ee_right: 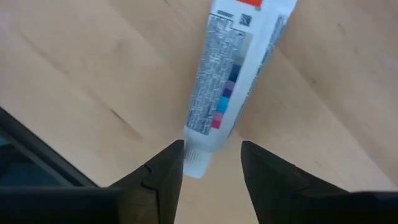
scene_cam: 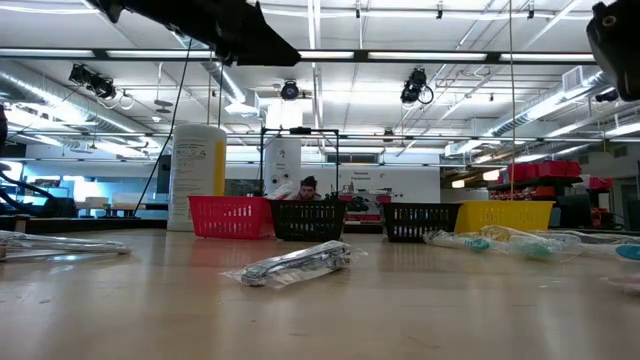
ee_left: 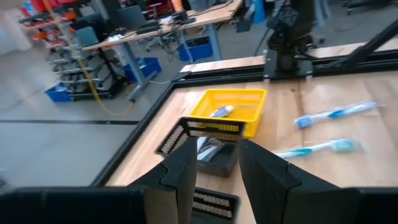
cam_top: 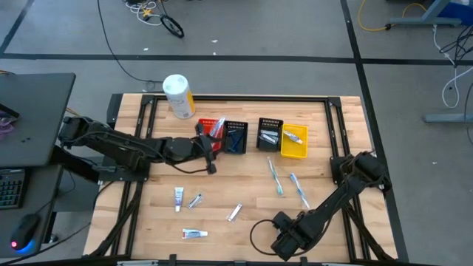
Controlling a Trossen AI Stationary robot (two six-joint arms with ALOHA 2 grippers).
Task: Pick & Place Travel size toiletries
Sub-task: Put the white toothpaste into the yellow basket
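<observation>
Toiletries lie scattered on the wooden table: a white toothpaste tube, a second tube, wrapped nail clippers and two toothbrushes. My left gripper hovers open and empty over the red bin and the first black bin. My right gripper is open near the table's near edge, pointing down. Its fingers stand on either side of the capped end of a white toothpaste tube lying on the table; in the high view the arm hides this tube.
A row of bins sits toward the far edge: red, black, a second black one holding grey packets, and yellow holding a tube. A big white-and-yellow cylinder lies beyond the red bin. A person shows far behind the bins.
</observation>
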